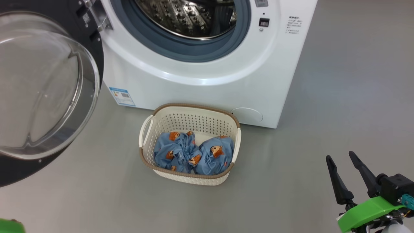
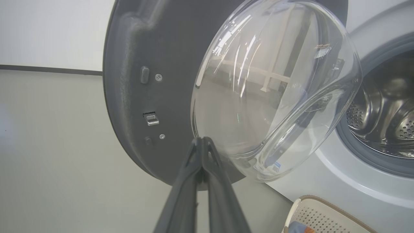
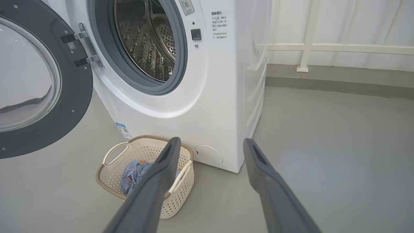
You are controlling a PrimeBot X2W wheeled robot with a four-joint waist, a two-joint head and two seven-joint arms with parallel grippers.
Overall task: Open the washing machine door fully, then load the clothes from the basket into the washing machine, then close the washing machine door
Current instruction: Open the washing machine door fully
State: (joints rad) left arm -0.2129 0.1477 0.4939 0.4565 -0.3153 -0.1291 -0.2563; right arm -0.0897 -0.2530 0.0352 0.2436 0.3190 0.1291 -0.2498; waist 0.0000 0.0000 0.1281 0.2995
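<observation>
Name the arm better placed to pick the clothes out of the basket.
Right. Its jaws stand open facing the basket and clothes; the left jaws are shut, pointing at the washing machine door.

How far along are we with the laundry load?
Done: the door stands swung wide open. In hand: left pincer is shut by the door's rim; right pincer is open, empty, right of the basket. Left: the clothes all lie in the basket, the drum looks empty, then closing.
</observation>
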